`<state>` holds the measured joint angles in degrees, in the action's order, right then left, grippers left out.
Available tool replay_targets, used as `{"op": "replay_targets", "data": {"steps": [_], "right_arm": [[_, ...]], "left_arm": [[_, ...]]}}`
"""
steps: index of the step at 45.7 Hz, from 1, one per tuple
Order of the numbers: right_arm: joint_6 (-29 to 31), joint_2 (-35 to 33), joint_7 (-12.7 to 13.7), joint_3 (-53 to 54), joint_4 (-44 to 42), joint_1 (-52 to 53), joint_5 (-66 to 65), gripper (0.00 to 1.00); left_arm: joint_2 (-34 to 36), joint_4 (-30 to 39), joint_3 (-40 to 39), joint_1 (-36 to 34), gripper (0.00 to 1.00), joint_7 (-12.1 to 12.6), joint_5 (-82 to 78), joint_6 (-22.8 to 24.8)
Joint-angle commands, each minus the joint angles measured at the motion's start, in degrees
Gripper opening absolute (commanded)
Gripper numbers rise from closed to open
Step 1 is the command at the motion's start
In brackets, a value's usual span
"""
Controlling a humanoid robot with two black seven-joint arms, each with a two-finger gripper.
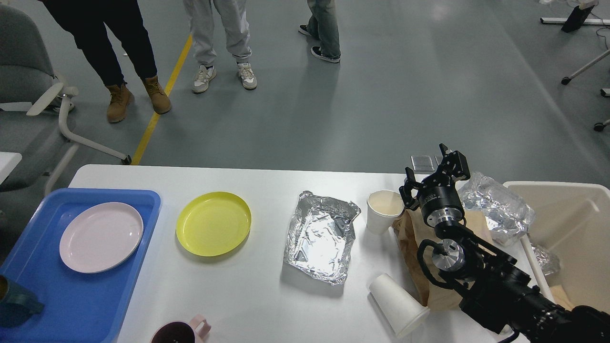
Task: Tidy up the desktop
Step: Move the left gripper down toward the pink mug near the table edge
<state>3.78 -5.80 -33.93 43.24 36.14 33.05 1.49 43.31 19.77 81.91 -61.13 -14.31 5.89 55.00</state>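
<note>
Stretching across the lower view, the desktop [267, 295] is lying beneath the right gripper [436, 174], whose fingers are standing apart, holding nothing. Just left of it an upright paper cup [383, 210] is standing; crumpled foil [498, 209] is sitting to its right, a foil tray [321, 236] farther left.

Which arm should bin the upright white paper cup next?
Right. Its hand hovers just right of the upright white paper cup, and the beige plastic bin stands on that same side. The left arm is not in view.
</note>
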Motion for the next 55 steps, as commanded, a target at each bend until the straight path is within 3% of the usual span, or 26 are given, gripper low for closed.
{"op": "replay_targets", "data": {"steps": [1, 16, 27, 40, 55], "right_arm": [[0.0, 0.0, 0.0, 0.0, 0.0, 0.0, 0.0, 1.00], [0.0, 0.0, 0.0, 0.0, 0.0, 0.0, 0.0, 1.00], [0.0, 0.0, 0.0, 0.0, 0.1, 0.0, 0.0, 1.00], [0.0, 0.0, 0.0, 0.0, 0.0, 0.0, 0.0, 1.00], [0.0, 0.0, 0.0, 0.0, 0.0, 0.0, 0.0, 1.00]], "left_arm": [[-0.1, 0.2, 0.2, -2.7, 0.90, 0.2, -0.2, 0.0], [-8.0, 8.9, 11.4, -21.2, 0.96, -0.1, -0.2, 0.0], [-24.8, 20.6, 16.6, -33.3, 0.96, 0.3, -0.3, 0.0], [-41.4, 33.2, 11.3, -40.5, 0.96, 0.9, -0.7, 0.0], [-46.0, 44.3, 9.3, -43.7, 0.96, 1.0, -0.9, 0.0]]}}
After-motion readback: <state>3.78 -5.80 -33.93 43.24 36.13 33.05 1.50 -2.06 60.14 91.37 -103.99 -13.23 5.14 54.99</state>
